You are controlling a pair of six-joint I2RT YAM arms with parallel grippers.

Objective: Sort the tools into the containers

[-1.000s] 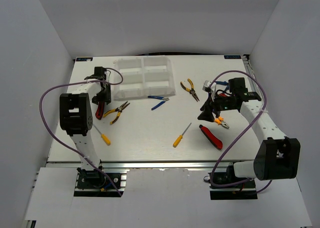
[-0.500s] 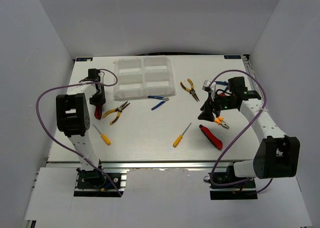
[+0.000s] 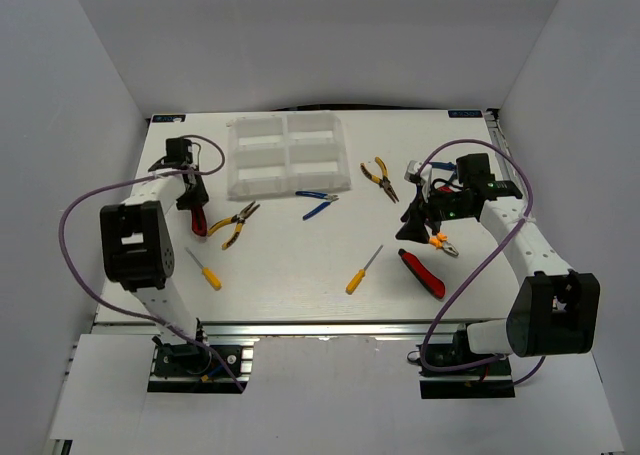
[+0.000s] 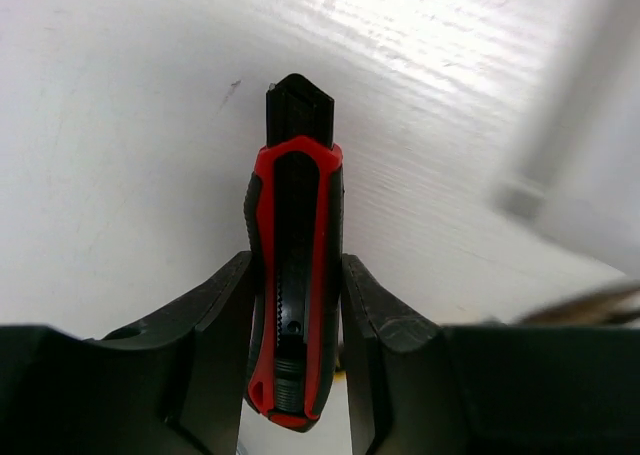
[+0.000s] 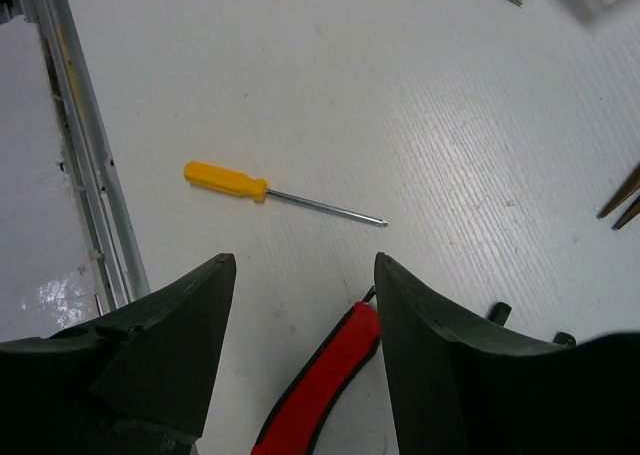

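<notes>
Clamps left end effector [image 4: 295,310] onto red-and-black knife [image 4: 293,215], fingers [image 4: 220,315] flush on both flanks, at left side of bench [image 3: 290,255], just left of near corner of white tray [image 3: 286,147]. Holds right end effector [image 5: 300,275] open, jaws spread above end of second red knife [image 5: 318,385] at near right, with yellow screwdriver [image 5: 225,179] to its left.

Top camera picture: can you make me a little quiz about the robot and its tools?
1. True or false: the left gripper is squeezing the red-and-black knife.
2. The pliers lying just in front of the tray have handles of which colour? A blue, B green, C pink.
3. Fill in: the right gripper has its jaws ____.
Key: 1 true; 2 A; 3 open.
</notes>
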